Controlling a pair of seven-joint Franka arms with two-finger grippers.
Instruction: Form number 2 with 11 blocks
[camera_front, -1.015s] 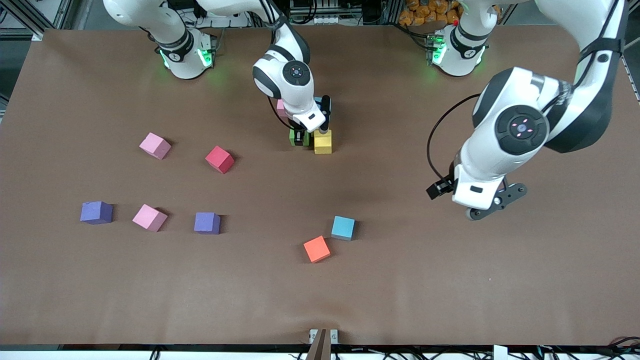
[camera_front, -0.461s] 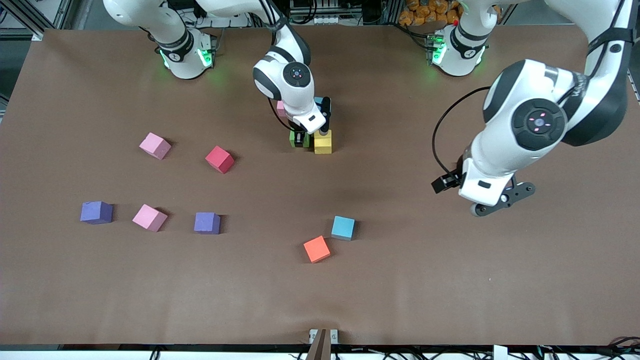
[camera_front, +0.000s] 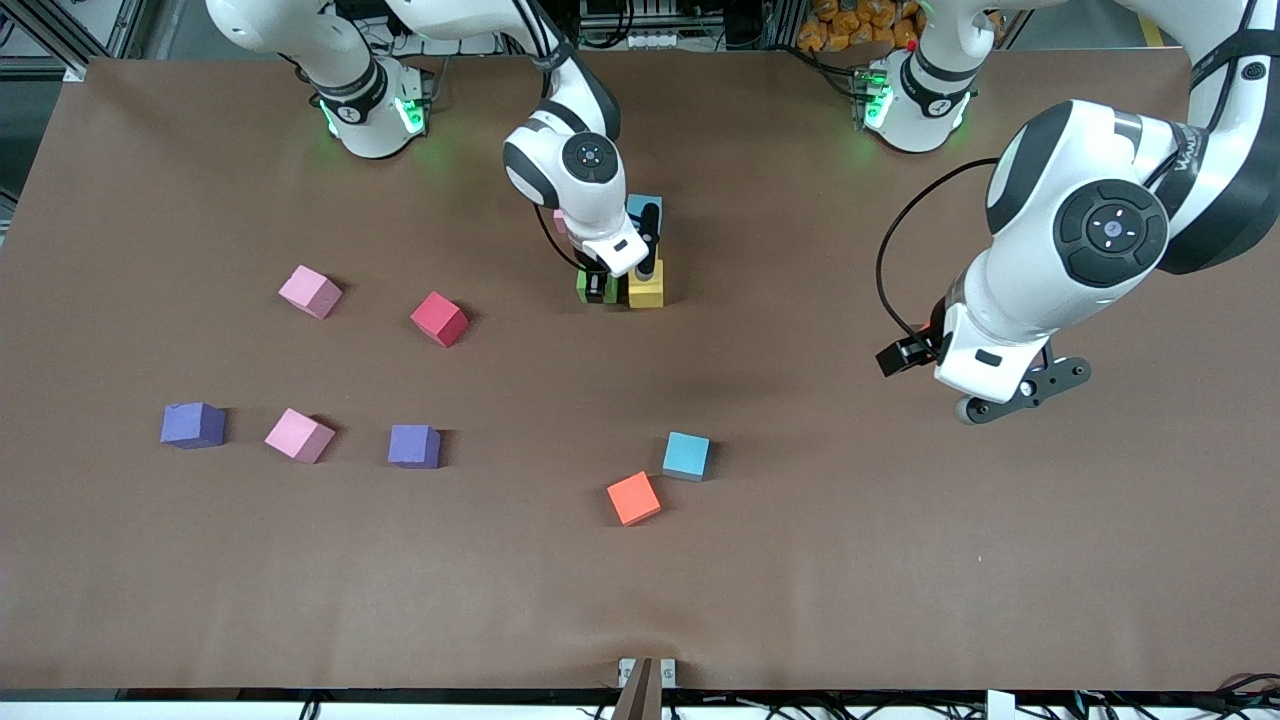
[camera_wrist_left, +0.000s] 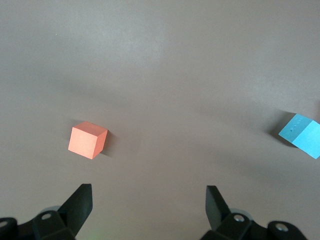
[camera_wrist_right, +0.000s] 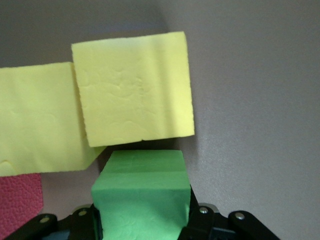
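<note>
- Right now my right gripper (camera_front: 610, 285) is clamped on the green block (camera_wrist_right: 141, 197), low at the growing number 2 (camera_front: 632, 262) near the middle of the table (camera_front: 800, 560), toward the robots' bases.
- Beside the green block sits a yellow block (camera_front: 646, 287); my right wrist view shows it (camera_wrist_right: 134, 87) just ahead of the green one, with a second yellow block (camera_wrist_right: 37, 117) touching it and a red block (camera_wrist_right: 19, 200) at the picture's edge.
- Partly hidden under my right arm, a light blue block (camera_front: 643, 205) and a pink one (camera_front: 562, 220) show in that cluster.
- Meanwhile my left gripper (camera_front: 1020, 390) hangs over bare table toward the left arm's end, fingers (camera_wrist_left: 80, 202) spread wide, holding nothing.
- Loose blocks lie nearer the front camera: an orange block (camera_front: 634, 498) and a blue block (camera_front: 686, 456) close together, two purple blocks (camera_front: 414, 446), two pink blocks (camera_front: 299, 435) and a red one (camera_front: 439, 319) toward the right arm's end.
</note>
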